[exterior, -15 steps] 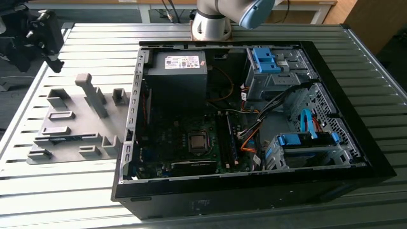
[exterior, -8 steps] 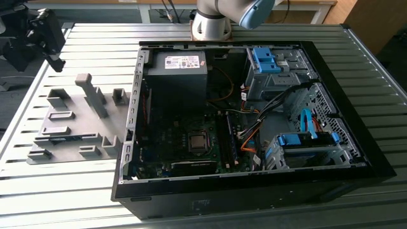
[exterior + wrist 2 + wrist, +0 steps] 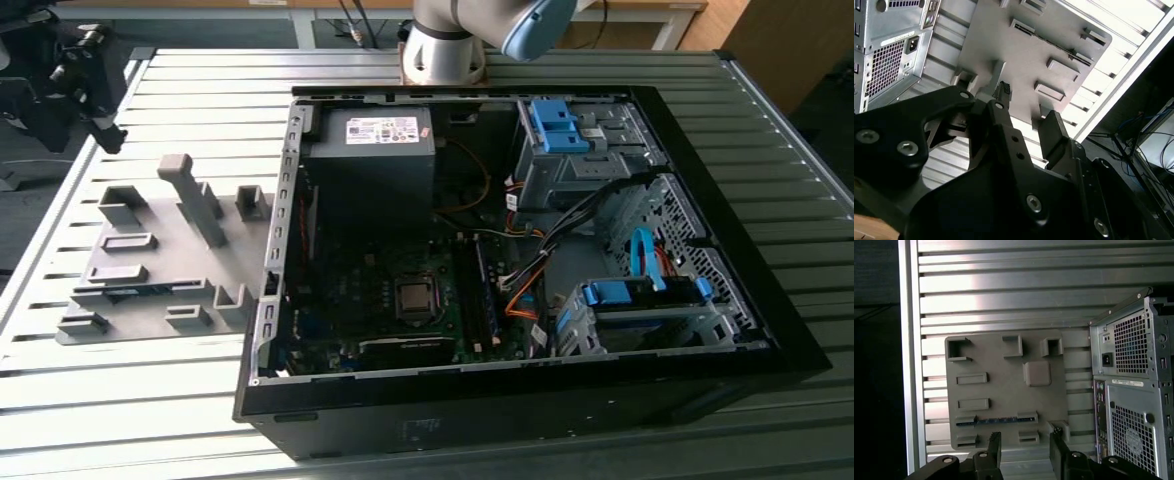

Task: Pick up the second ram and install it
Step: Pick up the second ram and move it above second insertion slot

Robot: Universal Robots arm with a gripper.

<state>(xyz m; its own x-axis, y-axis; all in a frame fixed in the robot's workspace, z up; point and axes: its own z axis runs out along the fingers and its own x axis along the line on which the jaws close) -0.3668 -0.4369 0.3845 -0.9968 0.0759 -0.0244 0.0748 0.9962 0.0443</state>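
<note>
The second ram (image 3: 996, 419) is a thin blue-green stick lying edge-up between two holders on the grey fixture plate (image 3: 989, 390). In the exterior view the ram (image 3: 140, 290) sits low on that plate (image 3: 147, 250), at the exterior view's left of the open computer case (image 3: 747, 330). My gripper (image 3: 1024, 452) hangs well above the plate, open, with nothing between its dark fingers (image 3: 994, 447). In the second wrist view the gripper (image 3: 1029, 117) is spread open over the same plate (image 3: 1019, 55).
The case stands beside the plate on a slatted metal table (image 3: 200, 420); its rear panel (image 3: 1131, 390) is close to the gripper. The plate carries several raised grey holders (image 3: 194, 195). The arm's base (image 3: 447, 45) stands behind the case. The table's edge (image 3: 909, 365) drops off beyond the plate.
</note>
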